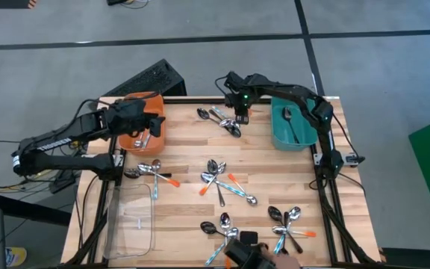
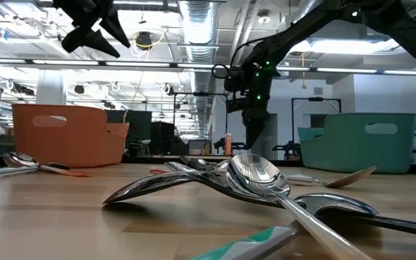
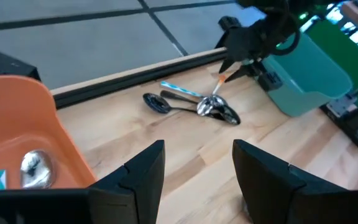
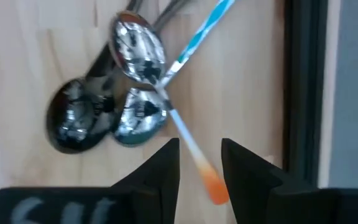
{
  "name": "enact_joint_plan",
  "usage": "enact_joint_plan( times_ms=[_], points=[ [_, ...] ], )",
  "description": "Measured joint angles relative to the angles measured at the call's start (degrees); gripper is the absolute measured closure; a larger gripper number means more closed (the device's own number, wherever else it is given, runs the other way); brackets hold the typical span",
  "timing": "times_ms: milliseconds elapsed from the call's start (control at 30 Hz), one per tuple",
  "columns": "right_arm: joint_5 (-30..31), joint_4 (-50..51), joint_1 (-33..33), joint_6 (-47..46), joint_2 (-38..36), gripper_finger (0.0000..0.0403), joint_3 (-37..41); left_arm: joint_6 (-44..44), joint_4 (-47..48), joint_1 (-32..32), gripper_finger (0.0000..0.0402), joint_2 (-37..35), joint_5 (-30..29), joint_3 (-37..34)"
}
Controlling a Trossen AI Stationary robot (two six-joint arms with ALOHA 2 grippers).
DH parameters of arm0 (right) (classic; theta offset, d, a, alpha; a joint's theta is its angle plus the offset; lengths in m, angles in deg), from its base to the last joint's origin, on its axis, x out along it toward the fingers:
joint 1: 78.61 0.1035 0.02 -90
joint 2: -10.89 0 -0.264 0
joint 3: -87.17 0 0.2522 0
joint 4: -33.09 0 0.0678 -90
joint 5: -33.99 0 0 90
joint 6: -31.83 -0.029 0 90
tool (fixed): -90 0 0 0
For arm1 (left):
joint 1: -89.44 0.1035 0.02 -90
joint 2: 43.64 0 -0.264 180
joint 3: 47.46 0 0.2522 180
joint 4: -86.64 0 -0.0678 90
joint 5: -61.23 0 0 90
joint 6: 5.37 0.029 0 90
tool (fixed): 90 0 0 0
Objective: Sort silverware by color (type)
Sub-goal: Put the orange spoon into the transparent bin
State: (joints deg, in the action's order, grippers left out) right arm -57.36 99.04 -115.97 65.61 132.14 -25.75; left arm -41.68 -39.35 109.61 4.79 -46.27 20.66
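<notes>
Spoon cluster at far edge: a small group of spoons (image 1: pixel 225 122) is seen near the table's far edge, between the orange bin and the teal bin; a dark spoon (image 4: pixel 76 121), two shiny bowls, a light-blue-handled spoon (image 4: pixel 199 28) and an orange-tipped spoon (image 4: pixel 194 158) are crossed over one another.
Orange-tipped spoon: its bowl is laid in the pile, and its orange end is seen lying between the right gripper's fingers in the right wrist view; whether it is touched cannot be told.
Right gripper (image 1: pixel 240 114): positioned just over the far cluster, pointed down; the fingers (image 4: pixel 160 171) are parted by a narrow gap, and no spoon is seen lifted.
Left gripper (image 1: pixel 149 124): held above the orange bin's rim, well apart from the far cluster; the fingers (image 3: pixel 145 171) are partly open and nothing is held between them.
Orange bin (image 1: pixel 129 140): set at the table's far left corner; a shiny spoon (image 3: pixel 36 169) is seen inside.
Teal bin (image 1: pixel 278 134): set at the far right; a dark spoon (image 1: pixel 290 125) is seen lying in it.
Other spoon groups: one near the left (image 1: pixel 151 172), one at the centre (image 1: pixel 222 183), two toward the near edge (image 1: pixel 222 228) (image 1: pixel 288 224).
Clear tray (image 1: pixel 114 232): placed at the near left corner.
Table (image 1: pixel 185 149): light wooden boards.
</notes>
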Motion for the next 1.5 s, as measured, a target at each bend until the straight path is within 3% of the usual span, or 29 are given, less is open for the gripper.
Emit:
enact_joint_plan(
  times_ms=[567,933,1233,1500],
  points=[
    [-1.8,1.2,-2.4,5.8,5.0,0.0213,0.0,-2.0,-0.7,-0.1,0.0226,2.7,-2.3,0.0],
    [-0.5,1.6,-2.4,6.1,8.9,0.0264,-0.3,-3.4,0.3,-0.8,0.0226,4.1,-0.9,0.0],
    [-0.6,3.4,-2.4,2.1,8.5,0.0369,-0.2,-3.6,1.1,-1.4,0.0226,4.1,-0.8,0.0],
    [-10.5,12.4,-3.7,-2.7,7.4,0.0384,0.1,-3.6,1.1,-1.4,0.0226,4.1,-0.7,0.0]
  ],
)
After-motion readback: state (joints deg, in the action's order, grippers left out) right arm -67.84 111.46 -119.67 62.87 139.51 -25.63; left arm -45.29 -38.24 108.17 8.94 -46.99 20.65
